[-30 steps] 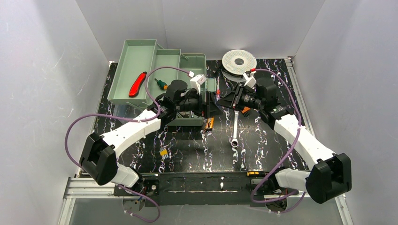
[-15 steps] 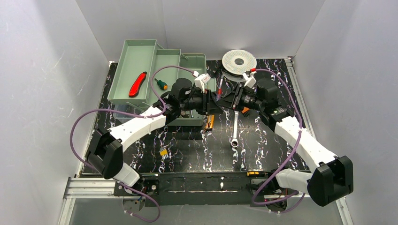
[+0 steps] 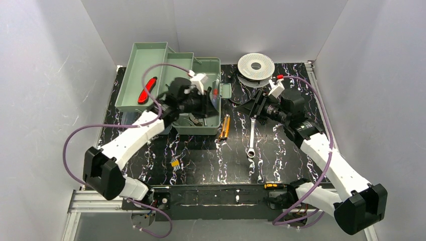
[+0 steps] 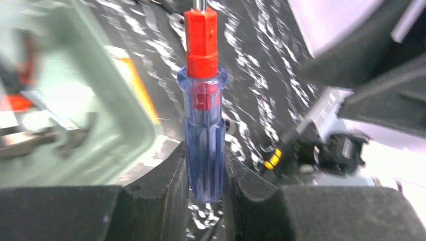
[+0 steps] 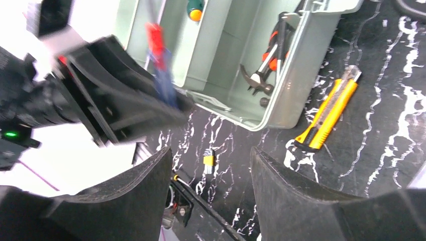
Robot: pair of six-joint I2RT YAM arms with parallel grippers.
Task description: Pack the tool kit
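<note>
Toolbox point(image 3: 219, 62): pale green and open, standing at the far left of the table point(image 3: 286, 150). Two trays are fanned out to the left of its base.
Large tray point(image 3: 145, 63): outermost compartment, holding a red utility knife point(image 3: 147, 90) that lies diagonally.
Middle tray point(image 3: 180, 63): between the large tray and the base. It holds a green-handled screwdriver point(image 5: 195, 7), which shows in the right wrist view; the left arm covers it from above.
Base point(image 3: 213, 65): deepest compartment, holding a hammer point(image 5: 252, 76) and an orange-and-black handled tool point(image 5: 274, 47).
Left tool point(image 4: 205, 160): clamped on the clear blue handle of a red-collared screwdriver point(image 4: 202, 120), held over the base near its right wall.
Right tool point(image 5: 211, 160): fingers spread wide with nothing between them, hanging over the table to the right of the toolbox.
Loose on the table: a yellow utility knife point(image 3: 225, 126) just beside the base, a wrench point(image 3: 251, 138) to its right, and a small set of keys point(image 3: 175, 163) nearer the arms.
Wire spool point(image 3: 255, 64): round and white, at the far edge, apart from the toolbox.
</note>
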